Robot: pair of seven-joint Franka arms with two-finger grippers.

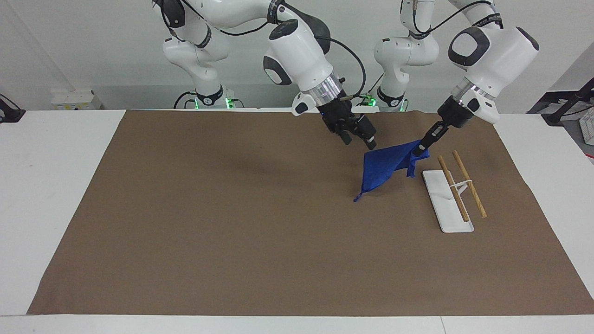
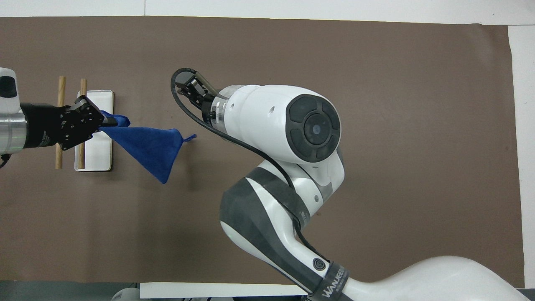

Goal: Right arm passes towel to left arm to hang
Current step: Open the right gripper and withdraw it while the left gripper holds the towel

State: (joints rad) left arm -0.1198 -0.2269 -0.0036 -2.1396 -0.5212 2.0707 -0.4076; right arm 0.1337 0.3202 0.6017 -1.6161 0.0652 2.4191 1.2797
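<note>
White jointed arms, dark grey caps, black cables, silver wrists

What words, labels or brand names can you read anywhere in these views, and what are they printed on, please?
"WANJEES" or similar, last letters unsure: on the black strap round the right arm's lower link, overhead view.
Small white print on the left claw's black body: too blurred to read.
Nothing readable on the towel or the towel rack.
</note>
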